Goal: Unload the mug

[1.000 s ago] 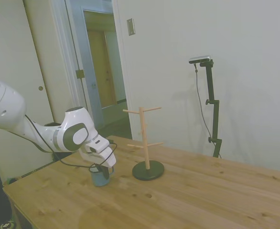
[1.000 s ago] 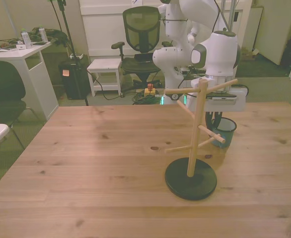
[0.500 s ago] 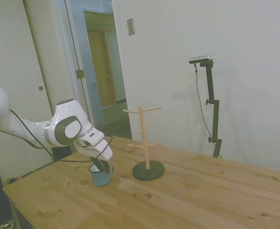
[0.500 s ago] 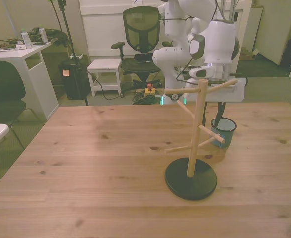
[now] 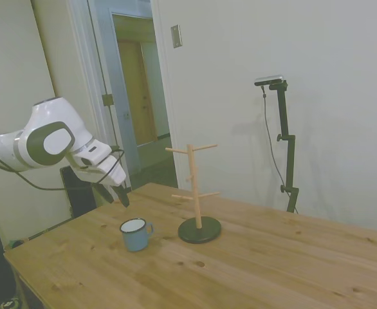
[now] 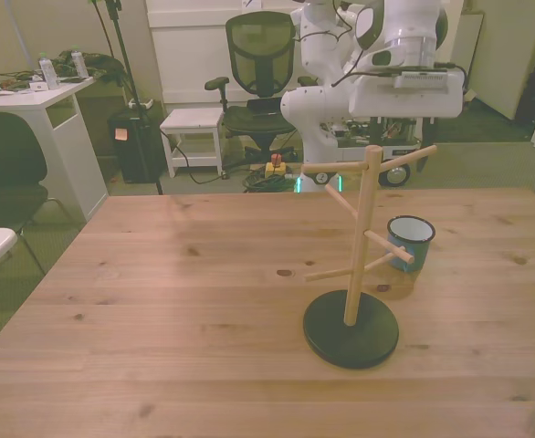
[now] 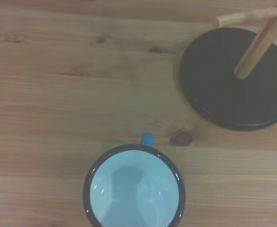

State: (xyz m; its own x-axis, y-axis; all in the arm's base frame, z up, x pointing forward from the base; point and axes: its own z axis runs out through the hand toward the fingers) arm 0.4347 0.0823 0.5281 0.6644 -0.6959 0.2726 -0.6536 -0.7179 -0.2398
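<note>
The light-blue mug stands upright on the wooden table, free of any grip, its handle turned toward the peg stand. My gripper hangs open and empty, above the mug and a little to the side view's left of it. From the front, the mug sits behind the stand's lower peg, on the front view's right. Looking straight down, the wrist view shows the mug's white inside and the stand's black base close by.
The stand's pegs carry nothing. Beyond the table's far edge in the front view are an office chair, a white stool and a white desk. A doorway opens behind the arm.
My gripper has let go of the mug and risen up and back from it. The mug stays where it was set, beside the stand.
</note>
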